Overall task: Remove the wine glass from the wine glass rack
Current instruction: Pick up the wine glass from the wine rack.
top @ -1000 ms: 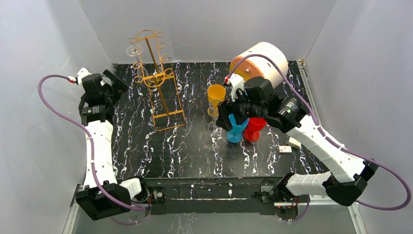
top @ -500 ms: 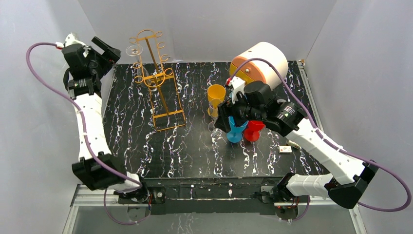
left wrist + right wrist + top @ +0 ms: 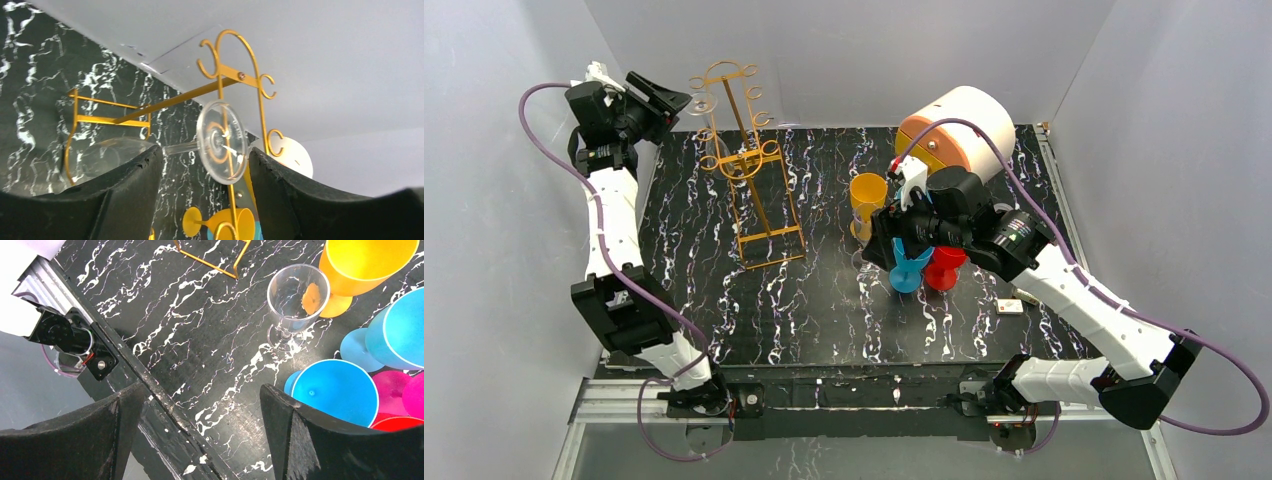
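The wine glass rack (image 3: pixel 754 190) is a tall gold wire stand at the back left of the black marbled table. A clear wine glass (image 3: pixel 699 103) hangs upside down from one of its top hooks. My left gripper (image 3: pixel 672 100) is raised just left of the glass's foot. In the left wrist view the round foot (image 3: pixel 221 141) and stem sit just beyond and between my two black fingers, nearer the right finger (image 3: pixel 290 195), with a gap on both sides. The left gripper (image 3: pixel 205 152) is open. My right gripper (image 3: pixel 894 245) hovers open over the cups, holding nothing.
A yellow cup (image 3: pixel 867 195), a blue cup (image 3: pixel 909 265) and a red cup (image 3: pixel 946 262) stand mid-table. A second clear glass (image 3: pixel 297 295) stands upright beside them. A white and orange cylinder (image 3: pixel 954 125) lies at the back right. The back wall is close behind the rack.
My left arm has lifted and swung in from the left wall towards the top of the rack, and its jaws have narrowed. The right arm has barely moved.
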Tool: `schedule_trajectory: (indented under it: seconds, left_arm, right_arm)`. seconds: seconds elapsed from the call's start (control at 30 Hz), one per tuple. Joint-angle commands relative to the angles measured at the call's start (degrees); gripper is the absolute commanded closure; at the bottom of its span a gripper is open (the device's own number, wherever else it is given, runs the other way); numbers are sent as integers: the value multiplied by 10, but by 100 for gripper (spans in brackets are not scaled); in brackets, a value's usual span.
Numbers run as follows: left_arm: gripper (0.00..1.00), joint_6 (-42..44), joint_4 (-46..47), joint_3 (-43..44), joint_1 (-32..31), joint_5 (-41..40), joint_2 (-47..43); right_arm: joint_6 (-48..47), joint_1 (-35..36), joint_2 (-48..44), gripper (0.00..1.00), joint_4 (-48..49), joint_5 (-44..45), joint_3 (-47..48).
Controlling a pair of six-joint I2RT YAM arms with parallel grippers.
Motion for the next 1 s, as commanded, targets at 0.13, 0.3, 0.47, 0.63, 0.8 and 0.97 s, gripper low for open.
schedule_trajectory:
  seconds: [0.13,0.3,0.47,0.63,0.8,0.97]
  left_arm:
    - [46,-54,74,27,3,97,30]
    - [57,-62,96,29,3,121,53]
    - [70,-61,99,34,3,129,66]
    - [75,-59,99,34,3,130,68]
    - [79,-64,109,41,4,154,75]
    - [94,-64,101,39,3,162,71]
  right_arm:
    - [2,-1,-9,7,20,-10,-3]
    - [-6,-1,-9,7,16,-10,7]
    - [-9,-1,-2,7,7,-10,18]
    - [-7,-1,1,7,9,-15,13]
    - [-4,-1,4,6,8,-19,13]
    - [-4,-1,2,6,3,-16,18]
